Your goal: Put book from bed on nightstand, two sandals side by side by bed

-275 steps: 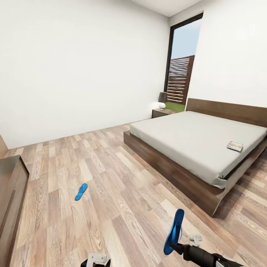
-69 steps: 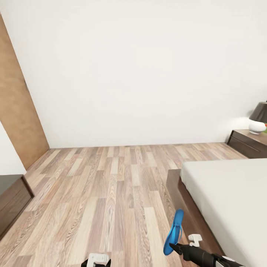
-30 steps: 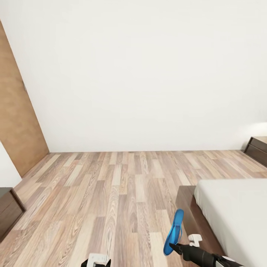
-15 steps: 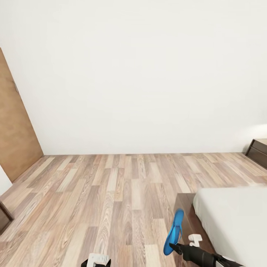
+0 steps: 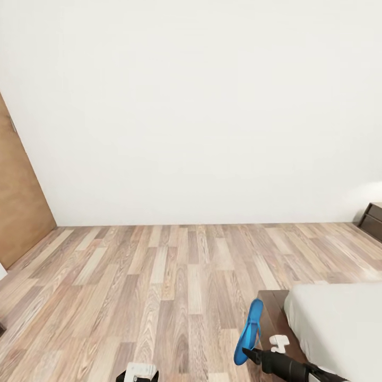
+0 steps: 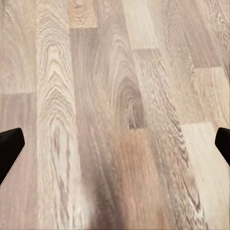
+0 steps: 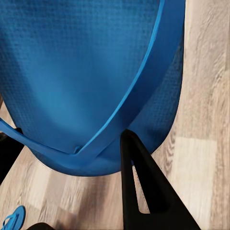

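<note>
My right gripper (image 5: 247, 352) is shut on a bright blue sandal (image 5: 250, 330), which stands up on end above the floor beside the bed's near corner. Close up, the same sandal (image 7: 91, 72) shows its strap, with a black finger (image 7: 143, 191) against the sole. The other sandal (image 7: 11, 218) lies small on the floor, far behind it. The bed (image 5: 335, 323), with its grey mattress and dark wood frame, sits at the lower right. A dark nightstand (image 5: 373, 218) peeks in at the far right edge. My left gripper (image 6: 115, 148) hangs open over bare planks. The book is out of view.
A white wall (image 5: 201, 106) faces me across a wide stretch of wood-plank floor (image 5: 159, 276). A tan wooden door (image 5: 16, 212) stands at the left edge.
The camera has moved: the door and the low cabinet slid out to the left, and the bed and nightstand drifted toward the lower right. The sandal stays held in my right gripper.
</note>
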`<state>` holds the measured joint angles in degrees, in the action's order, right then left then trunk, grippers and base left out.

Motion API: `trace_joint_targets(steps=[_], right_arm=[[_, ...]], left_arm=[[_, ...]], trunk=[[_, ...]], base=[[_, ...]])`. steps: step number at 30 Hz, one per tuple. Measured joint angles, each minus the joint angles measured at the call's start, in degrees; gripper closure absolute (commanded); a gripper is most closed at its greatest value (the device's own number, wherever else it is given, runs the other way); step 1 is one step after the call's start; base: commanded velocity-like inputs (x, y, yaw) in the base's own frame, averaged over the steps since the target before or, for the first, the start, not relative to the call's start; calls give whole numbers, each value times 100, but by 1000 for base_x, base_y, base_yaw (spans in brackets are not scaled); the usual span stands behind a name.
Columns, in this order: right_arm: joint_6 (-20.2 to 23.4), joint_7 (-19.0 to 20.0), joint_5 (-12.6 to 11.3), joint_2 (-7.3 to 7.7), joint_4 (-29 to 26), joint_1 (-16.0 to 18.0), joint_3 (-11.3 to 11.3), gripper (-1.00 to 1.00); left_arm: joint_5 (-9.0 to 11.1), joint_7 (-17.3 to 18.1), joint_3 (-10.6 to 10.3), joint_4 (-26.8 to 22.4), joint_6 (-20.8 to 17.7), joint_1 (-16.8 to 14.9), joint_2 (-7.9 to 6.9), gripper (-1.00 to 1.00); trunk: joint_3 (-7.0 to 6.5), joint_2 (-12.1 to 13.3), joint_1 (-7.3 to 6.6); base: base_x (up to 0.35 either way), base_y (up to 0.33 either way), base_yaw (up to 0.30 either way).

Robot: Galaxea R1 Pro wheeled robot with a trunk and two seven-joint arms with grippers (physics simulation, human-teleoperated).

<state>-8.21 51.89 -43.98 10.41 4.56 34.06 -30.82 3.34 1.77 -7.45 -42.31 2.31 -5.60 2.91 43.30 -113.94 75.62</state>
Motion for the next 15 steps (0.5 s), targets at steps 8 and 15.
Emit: trace_joint_targets(steps=[8, 15], right_arm=[[0, -2, 0, -1, 1, 3, 0, 100], [0, -2, 5, -1, 0, 4, 1, 100]], left_arm=[[0, 0, 1, -2, -1, 1, 0, -100], [0, 1, 0, 0, 0, 0, 0, -100]], trunk=[[0, 0, 0], [0, 0, 0]], base=[[261, 0, 215], [261, 0, 135]])
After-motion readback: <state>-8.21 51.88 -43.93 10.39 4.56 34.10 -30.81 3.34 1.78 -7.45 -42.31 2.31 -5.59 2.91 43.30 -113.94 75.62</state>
